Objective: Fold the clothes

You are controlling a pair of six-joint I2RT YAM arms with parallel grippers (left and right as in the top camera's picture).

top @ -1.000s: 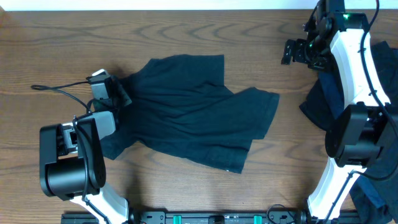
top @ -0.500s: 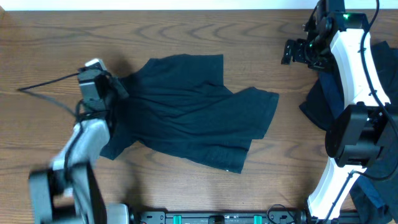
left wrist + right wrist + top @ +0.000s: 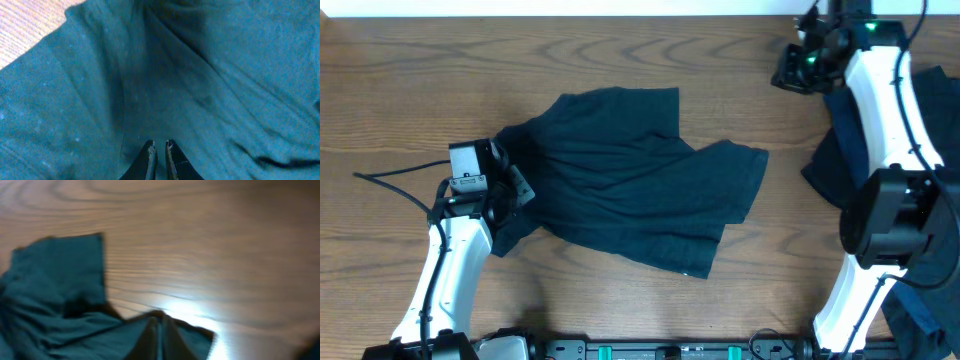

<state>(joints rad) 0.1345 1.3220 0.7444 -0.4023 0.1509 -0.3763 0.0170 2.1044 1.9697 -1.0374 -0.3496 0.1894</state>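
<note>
Dark T-shirt (image 3: 630,190) crumpled mid-frame on the wooden table (image 3: 400,80), not yet folded. More clothes (image 3: 832,165) heaped at the right edge, probably awaiting their turn. Left gripper (image 3: 159,150) low over the shirt's left sleeve, clenched nearly shut, likely for a pinch; actual grasp impossible to tell. Right gripper (image 3: 786,74) moving at upper right, seemingly closed and empty.

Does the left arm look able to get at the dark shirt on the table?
Likely yes: the left gripper hangs right over the shirt at its sleeve edge, with nothing between them.
</note>
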